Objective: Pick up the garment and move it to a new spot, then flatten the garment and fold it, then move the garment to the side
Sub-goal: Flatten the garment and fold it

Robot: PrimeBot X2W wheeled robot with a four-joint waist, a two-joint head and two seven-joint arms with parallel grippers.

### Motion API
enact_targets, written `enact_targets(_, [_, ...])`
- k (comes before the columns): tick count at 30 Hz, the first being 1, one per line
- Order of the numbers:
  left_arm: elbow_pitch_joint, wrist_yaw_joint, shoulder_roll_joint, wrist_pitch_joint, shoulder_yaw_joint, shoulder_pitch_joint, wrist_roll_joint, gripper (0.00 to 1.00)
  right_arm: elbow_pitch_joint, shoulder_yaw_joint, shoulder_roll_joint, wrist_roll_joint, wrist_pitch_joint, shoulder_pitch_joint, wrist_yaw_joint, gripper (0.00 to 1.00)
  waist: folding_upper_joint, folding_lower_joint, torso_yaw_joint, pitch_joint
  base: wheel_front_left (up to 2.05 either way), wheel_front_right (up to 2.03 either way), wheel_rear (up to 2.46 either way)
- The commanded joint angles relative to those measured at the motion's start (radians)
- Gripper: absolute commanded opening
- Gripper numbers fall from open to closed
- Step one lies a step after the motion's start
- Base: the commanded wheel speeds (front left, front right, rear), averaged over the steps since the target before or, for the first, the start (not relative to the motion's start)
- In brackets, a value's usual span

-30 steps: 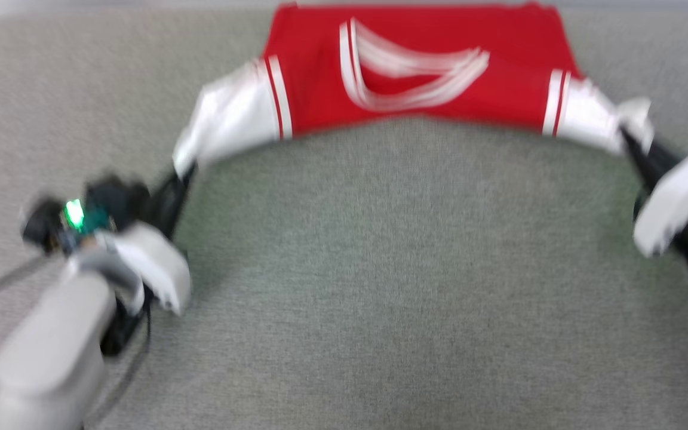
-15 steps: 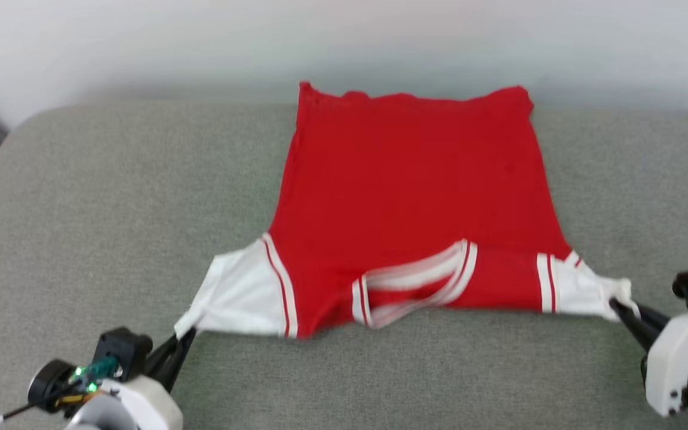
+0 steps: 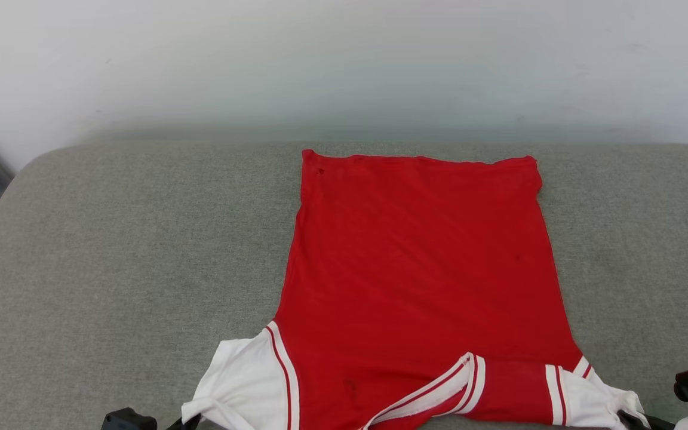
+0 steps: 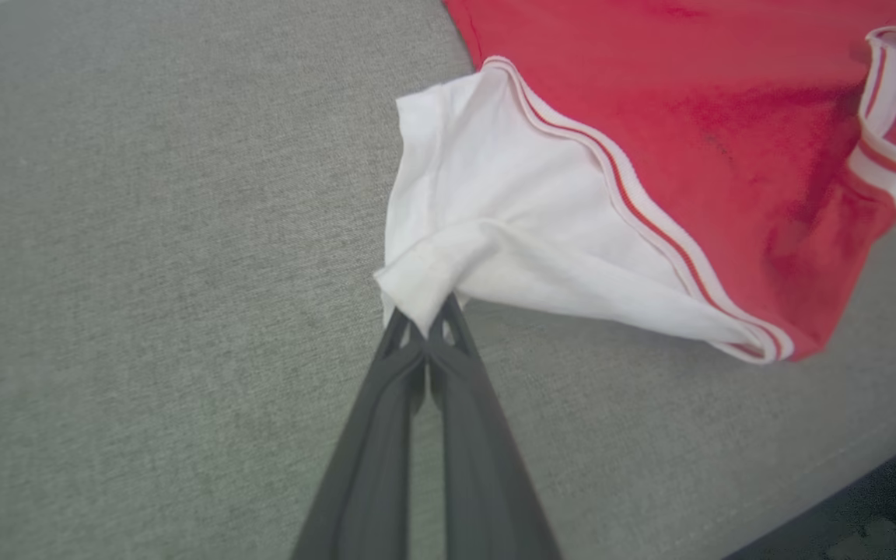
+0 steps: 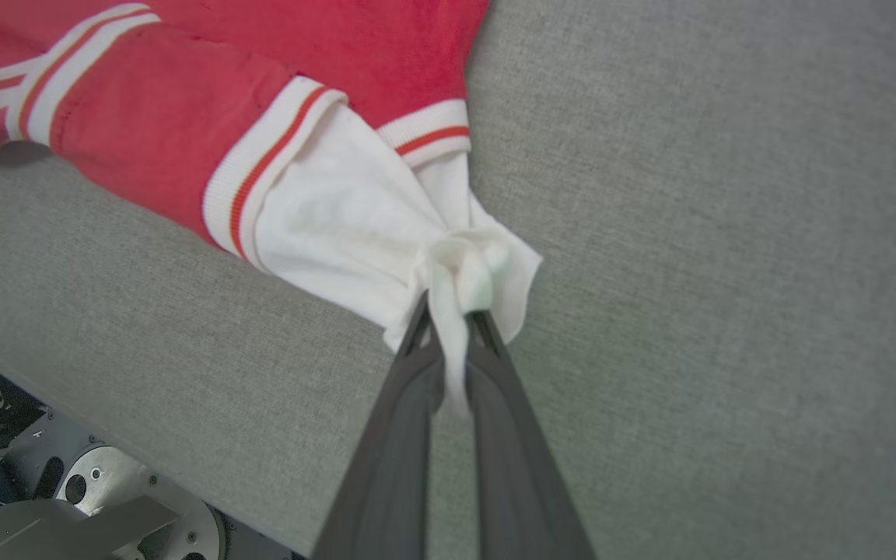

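Note:
The garment (image 3: 421, 275) is a red jersey with white sleeves and red-and-white striped trim. It lies spread on the grey cushion, plain red side up, hem toward the wall and collar at the near edge. My left gripper (image 4: 425, 323) is shut on the bunched tip of one white sleeve (image 4: 495, 233). My right gripper (image 5: 454, 315) is shut on the knotted-up end of the other white sleeve (image 5: 355, 225). In the head view both sleeve tips (image 3: 224, 400) reach the bottom edge, where dark parts of the grippers peek in.
The grey cushion (image 3: 111, 269) spreads wide to the left and right of the garment. A pale wall (image 3: 344, 65) stands behind it. The cushion's near edge and my own base (image 5: 43, 498) show in the right wrist view.
The head camera has tilted up, so the whole picture slid down. The garment now lies stretched flat toward the wall, its sleeves drawn toward the near edge by both shut grippers.

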Motion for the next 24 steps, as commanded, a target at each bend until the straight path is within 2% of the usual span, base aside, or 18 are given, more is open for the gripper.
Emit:
enact_targets(1, [-0.006,0.004,0.004,-0.004,-0.002,0.007,0.004,0.00,-0.003,-0.003,-0.010,-0.005,-0.001,0.018,-0.001,0.00,0.0000,0.0003,0.000,0.001,0.00,0.00,0.00])
enact_targets(5, [-0.019,0.007,-0.002,-0.011,0.000,-0.009,0.008,0.00,-0.003,-0.004,-0.007,-0.012,0.001,0.022,-0.001,0.00,0.0000,0.0003,0.003,0.005,0.00,0.00,0.00])
enact_targets(6, [-0.021,0.007,-0.001,-0.014,0.003,-0.013,0.010,0.00,-0.010,-0.005,-0.009,-0.011,-0.001,0.017,-0.001,0.45,0.0000,0.0003,0.005,0.006,0.00,0.00,0.00])
enact_targets(7, [-0.024,0.008,0.001,-0.017,0.006,-0.016,0.012,0.00,-0.014,-0.007,-0.012,-0.007,-0.002,0.012,-0.001,1.00,0.0000,0.0003,0.007,0.008,0.00,0.00,0.00])
enact_targets(11, [-0.043,0.008,0.004,-0.027,0.012,-0.038,0.020,0.00,-0.049,-0.020,-0.044,0.020,0.014,-0.004,-0.001,1.00,0.0000,0.0003,0.022,0.021,0.00,0.00,0.00])
enact_targets(17, [-0.102,0.013,0.007,-0.032,0.026,-0.072,0.026,0.00,-0.146,-0.171,-0.062,0.090,0.080,-0.007,-0.001,1.00,0.0000,0.0003,0.068,0.052,0.00,0.00,0.00])
enact_targets(21, [-0.169,0.003,0.014,-0.004,0.010,-0.095,0.047,0.00,-0.203,-0.273,-0.045,0.084,0.195,-0.059,-0.001,1.00,0.0000,0.0003,0.108,0.093,0.00,0.00,0.00])
enact_targets(24, [-0.220,-0.008,0.019,0.028,-0.008,-0.129,0.070,0.00,-0.205,-0.333,-0.029,0.063,0.337,-0.134,-0.001,1.00,0.0000,0.0003,0.149,0.138,0.00,0.00,0.00])
